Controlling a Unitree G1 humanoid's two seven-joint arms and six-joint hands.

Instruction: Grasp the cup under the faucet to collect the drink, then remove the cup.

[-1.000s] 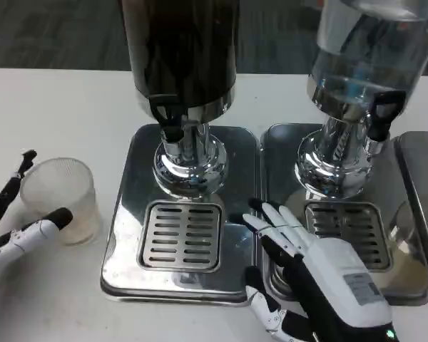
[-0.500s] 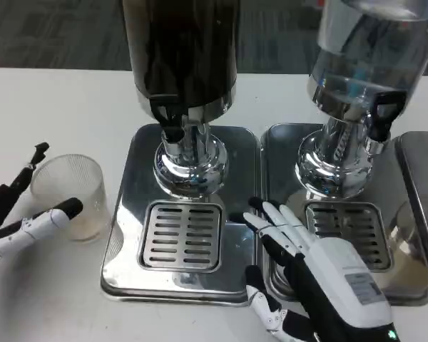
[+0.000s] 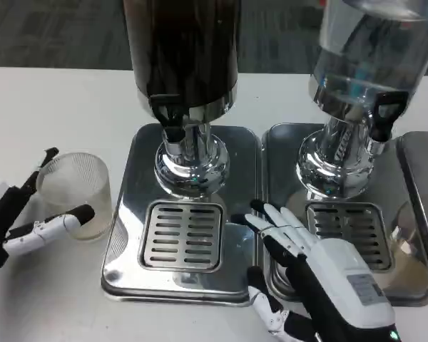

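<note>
Head view: cup (image 3: 75, 194) upright, mouth up

Single head view, high, close, facing down over table (image 3: 64, 92), dispensers ahead.

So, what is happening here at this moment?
The robot's left hand is open around a clear cup on the white table, left of the dark dispenser's tray. The cup is not yet under the faucet. The right hand rests open over the seam between the two trays, holding nothing.
</note>
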